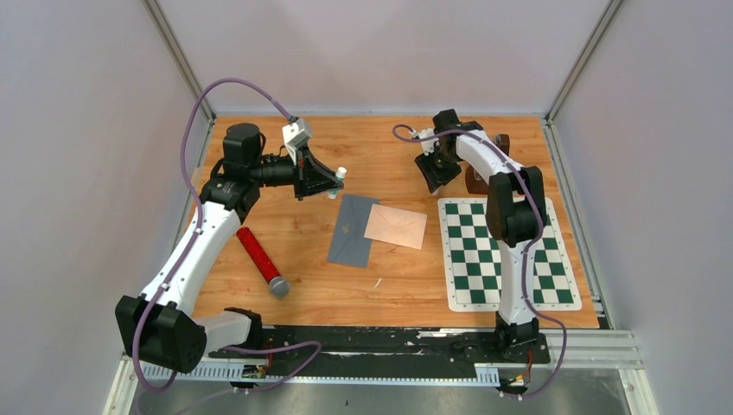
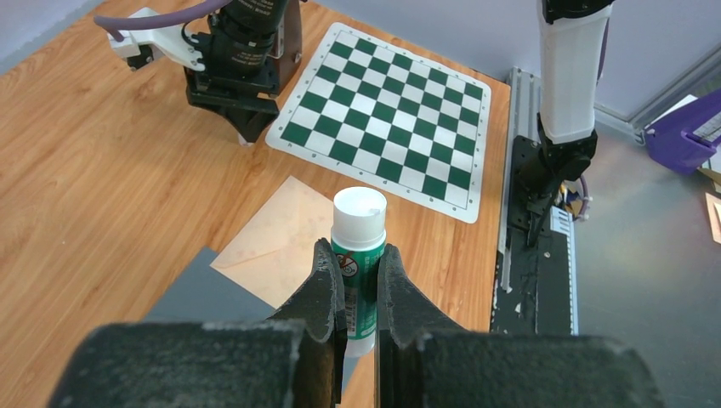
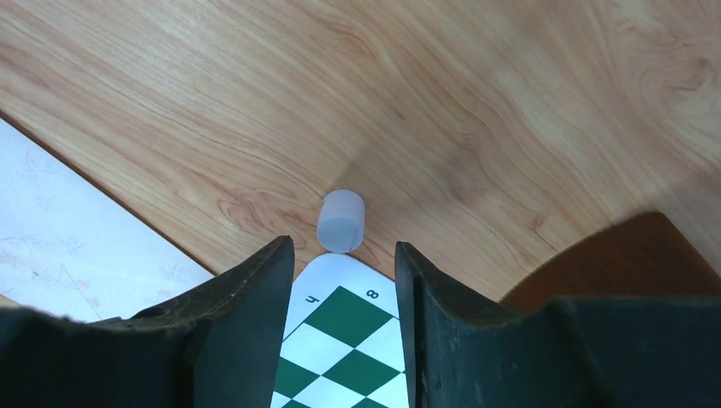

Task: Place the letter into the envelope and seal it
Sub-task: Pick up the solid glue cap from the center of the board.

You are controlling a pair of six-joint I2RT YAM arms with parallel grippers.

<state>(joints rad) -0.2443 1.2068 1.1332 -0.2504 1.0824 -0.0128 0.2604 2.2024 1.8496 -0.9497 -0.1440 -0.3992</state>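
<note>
A tan envelope (image 1: 396, 226) (image 2: 276, 246) with flap creases lies flat mid-table, its left edge over a dark grey sheet (image 1: 350, 230) (image 2: 197, 295) that bears a small mark; whether that sheet is the letter I cannot tell. My left gripper (image 1: 333, 180) (image 2: 359, 265) hangs above them, shut on a green-and-white glue stick (image 1: 340, 176) (image 2: 360, 242) that has no cap. My right gripper (image 1: 436, 170) (image 3: 343, 253) is open and holds nothing. It hovers over the chess mat's far-left corner, just short of a small white cap (image 3: 341, 221) standing on the wood.
A green-and-white chess mat (image 1: 506, 253) (image 2: 391, 119) (image 3: 340, 340) covers the right side. A red cylinder with a grey end (image 1: 262, 259) lies at the left. A brown object (image 1: 475, 179) (image 3: 633, 255) sits behind the right arm. The envelope's pale corner (image 3: 59, 242) shows left of the right fingers.
</note>
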